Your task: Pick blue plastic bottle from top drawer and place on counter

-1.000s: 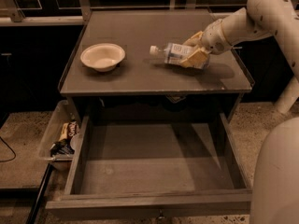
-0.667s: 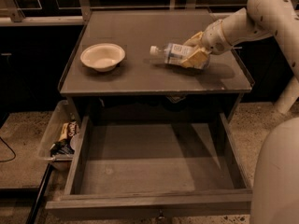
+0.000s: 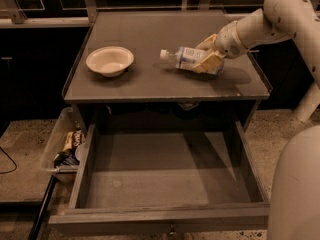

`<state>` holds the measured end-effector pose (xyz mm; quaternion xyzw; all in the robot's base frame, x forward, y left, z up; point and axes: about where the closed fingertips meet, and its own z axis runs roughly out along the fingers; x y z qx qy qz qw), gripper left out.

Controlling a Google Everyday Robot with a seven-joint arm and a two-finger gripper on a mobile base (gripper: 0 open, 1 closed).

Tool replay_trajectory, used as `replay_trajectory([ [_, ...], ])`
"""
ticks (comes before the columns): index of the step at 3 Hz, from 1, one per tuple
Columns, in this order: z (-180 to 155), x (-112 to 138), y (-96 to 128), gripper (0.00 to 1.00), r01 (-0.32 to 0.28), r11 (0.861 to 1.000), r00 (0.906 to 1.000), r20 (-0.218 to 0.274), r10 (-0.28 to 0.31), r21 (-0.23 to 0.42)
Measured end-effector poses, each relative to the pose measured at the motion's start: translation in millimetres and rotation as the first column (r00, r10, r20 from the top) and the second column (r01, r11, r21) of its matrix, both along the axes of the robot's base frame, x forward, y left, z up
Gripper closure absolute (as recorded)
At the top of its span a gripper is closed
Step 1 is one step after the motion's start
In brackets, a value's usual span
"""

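Observation:
The blue plastic bottle lies tilted on the right half of the counter, white cap pointing left, low end on or just above the surface. My gripper reaches in from the right and its tan fingers are opening around the bottle's base end. The top drawer is pulled fully open below the counter and nothing shows inside it.
A white bowl sits on the counter's left half. A clear plastic bin with snack packets stands on the floor left of the drawer. My white arm and body fill the right edge.

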<state>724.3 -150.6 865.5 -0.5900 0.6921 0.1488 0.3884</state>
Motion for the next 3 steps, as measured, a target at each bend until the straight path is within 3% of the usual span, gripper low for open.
replay_trajectory([
  [1,0.0,0.0,0.0,0.11,0.000,1.000,1.0000,0.000,0.000,0.000],
  [2,-0.1,0.0,0.1,0.00,0.000,1.000,1.0000,0.000,0.000,0.000],
  [3,-0.1,0.0,0.1,0.00,0.000,1.000,1.0000,0.000,0.000,0.000],
])
